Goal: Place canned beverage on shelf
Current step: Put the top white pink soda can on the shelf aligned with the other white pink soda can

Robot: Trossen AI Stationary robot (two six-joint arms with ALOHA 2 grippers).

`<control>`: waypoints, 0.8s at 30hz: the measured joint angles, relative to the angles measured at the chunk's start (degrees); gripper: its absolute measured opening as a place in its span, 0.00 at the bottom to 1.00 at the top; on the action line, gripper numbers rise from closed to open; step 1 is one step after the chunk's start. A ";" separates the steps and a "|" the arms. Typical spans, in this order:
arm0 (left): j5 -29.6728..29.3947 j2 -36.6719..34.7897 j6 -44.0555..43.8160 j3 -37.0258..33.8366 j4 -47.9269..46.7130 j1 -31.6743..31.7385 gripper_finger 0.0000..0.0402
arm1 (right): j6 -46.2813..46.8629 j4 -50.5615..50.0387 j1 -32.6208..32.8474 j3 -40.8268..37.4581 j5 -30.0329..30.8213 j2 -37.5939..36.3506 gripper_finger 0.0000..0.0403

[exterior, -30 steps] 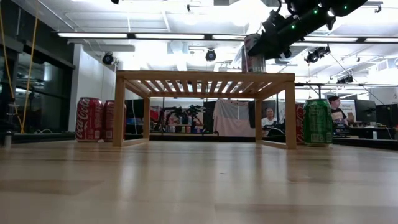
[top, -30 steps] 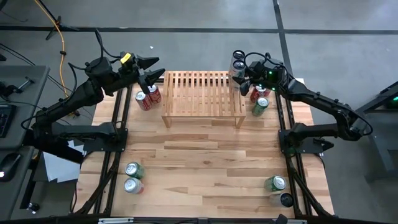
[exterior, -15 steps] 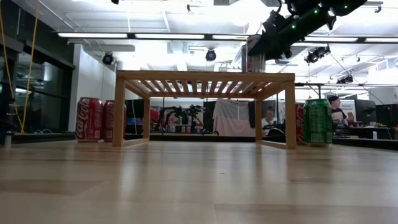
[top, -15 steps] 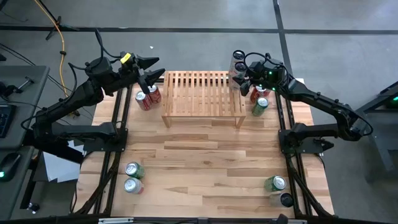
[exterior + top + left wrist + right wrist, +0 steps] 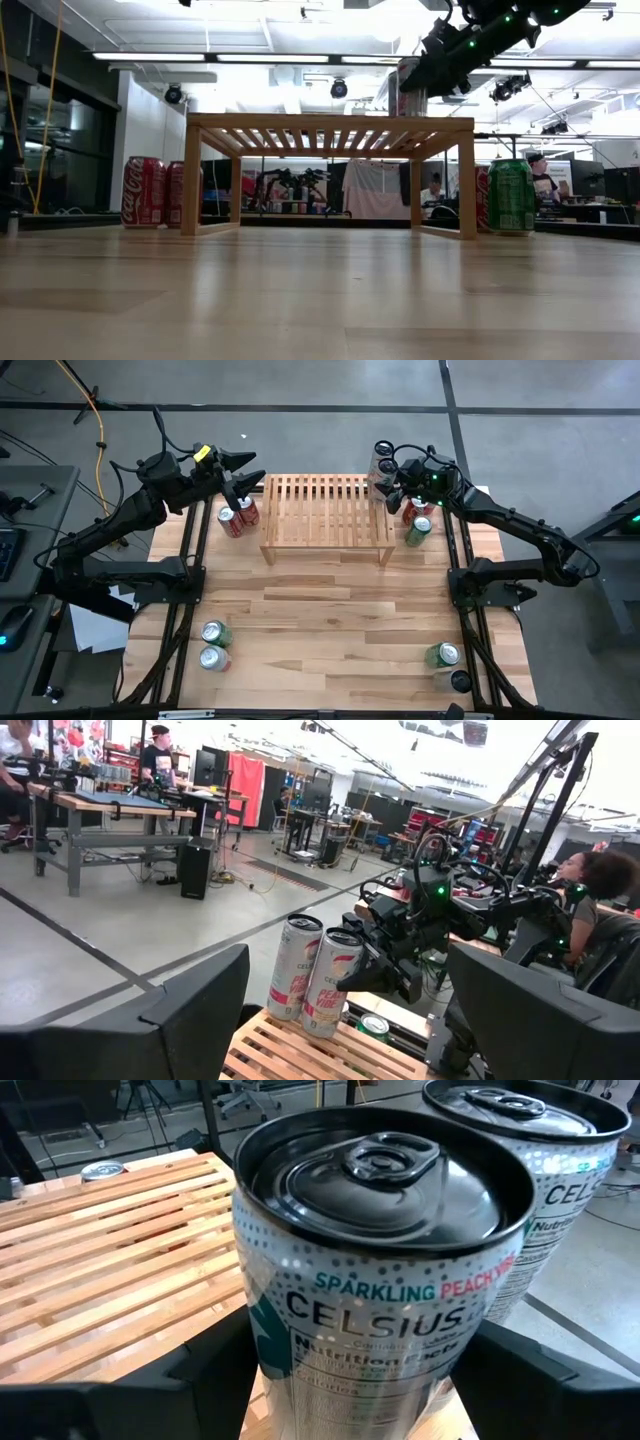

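While its fingers are closed on a tall silver can [image 5: 375, 1270], the right gripper [image 5: 392, 478] hangs over the far right corner of the shelf [image 5: 326, 513]. In the left wrist view that can [image 5: 330, 982] stands upright with its base at or just above the slats; contact cannot be told. A second tall can [image 5: 292, 966] stands touching it, at the shelf's far edge. Beyond the shelf's right side, on the table [image 5: 340, 620], a red can [image 5: 413, 510] and a green can [image 5: 418, 530] stand just beside the legs. The left gripper [image 5: 236, 478] waits near the shelf's far left corner, fingers spread and empty, above two red cans [image 5: 238, 516].

My worry: the held can sits close to the shelf's edge and against its neighbour. Releasing with the base off-level on the thin slats, or brushing the neighbour while backing off, could tip either one off the shelf.
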 joint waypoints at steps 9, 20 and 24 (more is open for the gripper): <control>0.00 0.00 0.02 0.00 0.00 0.01 0.83 | -0.28 0.02 -0.01 0.00 -0.02 0.01 0.70; 0.00 0.00 0.04 0.00 0.00 0.02 0.83 | -0.31 1.22 0.01 0.00 -0.02 0.02 0.70; 0.00 0.00 0.04 0.00 0.00 0.02 0.83 | -0.31 1.22 0.01 0.00 -0.02 0.02 0.70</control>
